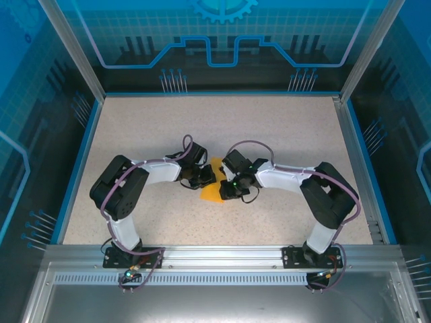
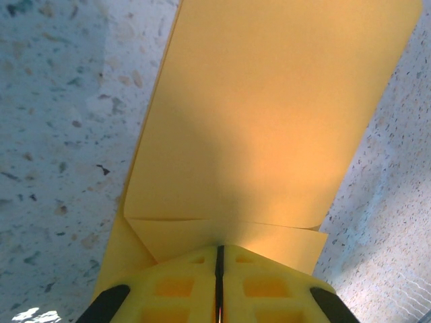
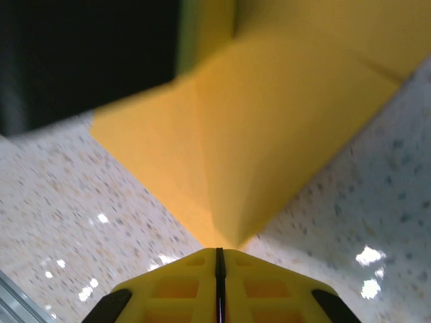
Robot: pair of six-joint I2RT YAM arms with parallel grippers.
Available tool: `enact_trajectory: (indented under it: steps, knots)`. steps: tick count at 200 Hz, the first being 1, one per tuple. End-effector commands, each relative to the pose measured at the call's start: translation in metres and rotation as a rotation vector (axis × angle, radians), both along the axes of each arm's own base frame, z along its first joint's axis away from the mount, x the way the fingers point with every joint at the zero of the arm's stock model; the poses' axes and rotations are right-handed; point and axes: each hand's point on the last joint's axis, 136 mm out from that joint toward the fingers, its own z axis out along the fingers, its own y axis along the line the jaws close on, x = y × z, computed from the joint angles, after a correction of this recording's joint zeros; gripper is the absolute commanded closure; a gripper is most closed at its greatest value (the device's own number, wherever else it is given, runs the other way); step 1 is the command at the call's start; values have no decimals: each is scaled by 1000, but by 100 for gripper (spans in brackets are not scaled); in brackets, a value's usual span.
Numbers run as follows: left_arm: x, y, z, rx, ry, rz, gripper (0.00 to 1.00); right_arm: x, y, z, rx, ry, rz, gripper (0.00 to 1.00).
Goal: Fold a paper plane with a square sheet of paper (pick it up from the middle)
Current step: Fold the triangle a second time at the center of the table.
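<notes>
Overhead, paper largely hidden; cut off at left wrist view's top; dark shape blurred.

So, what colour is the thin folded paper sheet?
The thin folded paper sheet is plain orange-yellow; clearest in the left wrist view.

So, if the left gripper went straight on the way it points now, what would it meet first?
The sheet of paper: it starts right at the shut fingertips of the left gripper. What comes beyond it can't be told, as depth is unclear.
</notes>
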Motion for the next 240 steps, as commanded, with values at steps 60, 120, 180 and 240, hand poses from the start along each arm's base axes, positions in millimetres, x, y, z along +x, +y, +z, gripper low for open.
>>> enact_trajectory:
  steps: [60, 120, 180, 240]
  knots:
    - [-32, 24, -39, 109, 132, 23, 90, -2, 24, -21, -6, 44, 0, 91]
    - [-33, 27, -38, 119, 128, 29, 90, -35, -11, -45, -109, 130, -1, 91]
    - [-33, 28, -40, 125, 134, 32, 91, -54, -28, -45, -101, 152, -12, 91]
    - [-30, 21, -32, 92, 109, 6, 90, -15, 1, 2, 35, -5, -40, 91]
